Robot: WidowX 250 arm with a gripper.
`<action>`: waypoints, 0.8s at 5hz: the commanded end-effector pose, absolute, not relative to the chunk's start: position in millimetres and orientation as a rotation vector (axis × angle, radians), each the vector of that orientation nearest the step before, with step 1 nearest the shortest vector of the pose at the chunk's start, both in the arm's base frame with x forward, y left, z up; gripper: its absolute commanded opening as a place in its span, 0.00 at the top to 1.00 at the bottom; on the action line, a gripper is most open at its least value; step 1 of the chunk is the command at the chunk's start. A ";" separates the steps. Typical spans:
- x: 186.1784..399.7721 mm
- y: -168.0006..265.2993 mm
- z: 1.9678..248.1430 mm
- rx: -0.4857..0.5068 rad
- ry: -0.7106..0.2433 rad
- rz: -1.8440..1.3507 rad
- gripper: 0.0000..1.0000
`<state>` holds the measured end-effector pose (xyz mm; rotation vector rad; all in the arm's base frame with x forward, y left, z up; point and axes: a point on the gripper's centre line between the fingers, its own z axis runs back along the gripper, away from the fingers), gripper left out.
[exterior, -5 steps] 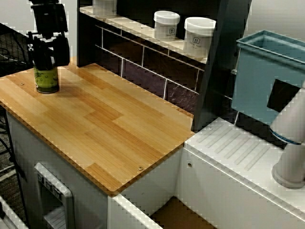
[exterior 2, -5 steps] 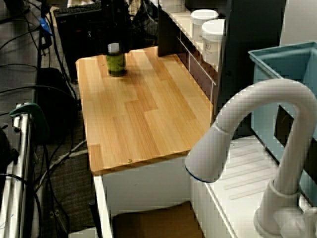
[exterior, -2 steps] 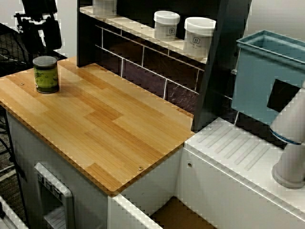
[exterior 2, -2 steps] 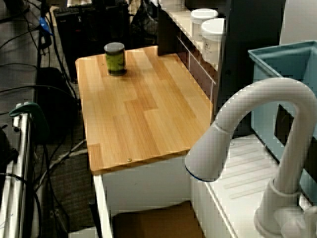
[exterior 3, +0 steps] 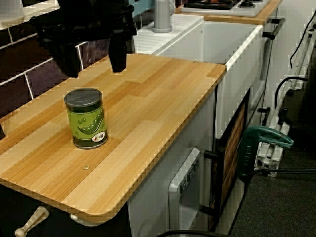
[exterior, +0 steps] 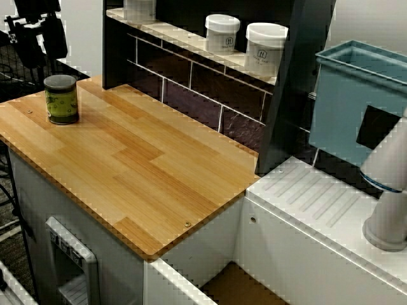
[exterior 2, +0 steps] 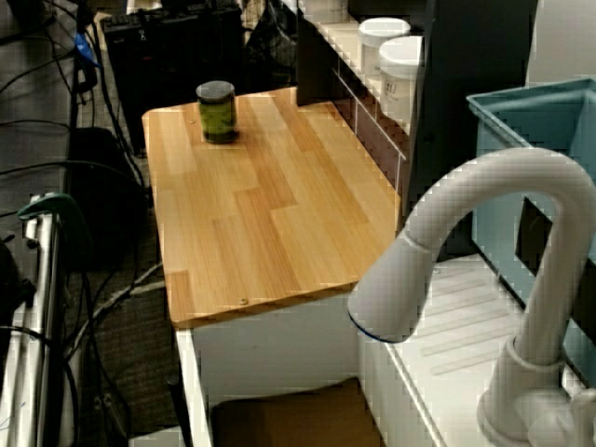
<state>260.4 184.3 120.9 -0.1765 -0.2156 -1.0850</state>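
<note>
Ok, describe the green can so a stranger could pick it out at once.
Find the wooden countertop beside the white sink. At its end away from the sink stands the green can, upright and alone. Unlike the white jars on the shelf, it is green with a dark lid.

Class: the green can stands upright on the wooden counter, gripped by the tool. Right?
No. The low side view shows the tool open and raised clear of the green can, not touching it; the can stands upright on the wooden counter.

I see light plank-wood counter (exterior: 146,165) | dark glossy tiled back wall (exterior: 191,86) | white ridged drainboard (exterior: 318,200) | dark grey floor (exterior 3: 286,212)
</note>
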 end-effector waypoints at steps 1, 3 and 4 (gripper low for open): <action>267.6 219.3 131.1 -0.039 -0.208 -1.228 0.00; 279.1 234.9 110.6 -0.039 -0.151 -1.428 0.00; 280.5 238.0 105.6 -0.048 -0.156 -1.419 0.00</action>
